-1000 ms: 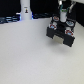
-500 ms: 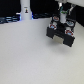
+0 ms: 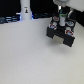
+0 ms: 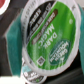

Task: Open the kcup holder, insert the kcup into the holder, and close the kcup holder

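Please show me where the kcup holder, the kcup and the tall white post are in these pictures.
kcup holder (image 3: 62, 33): exterior view, on its black front body.
kcup (image 4: 49, 40): wrist view, on its green printed lid.
tall white post (image 3: 25, 8): exterior view, on its shaft near the dark mark.

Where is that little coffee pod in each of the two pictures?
Exterior view: the kcup cannot be made out; the arm stands over the kcup holder toward the exterior view's right.
Wrist view: the kcup fills the middle, green label facing the camera.
Shared landmark: none is certain; dark shapes around the pod may be the holder.
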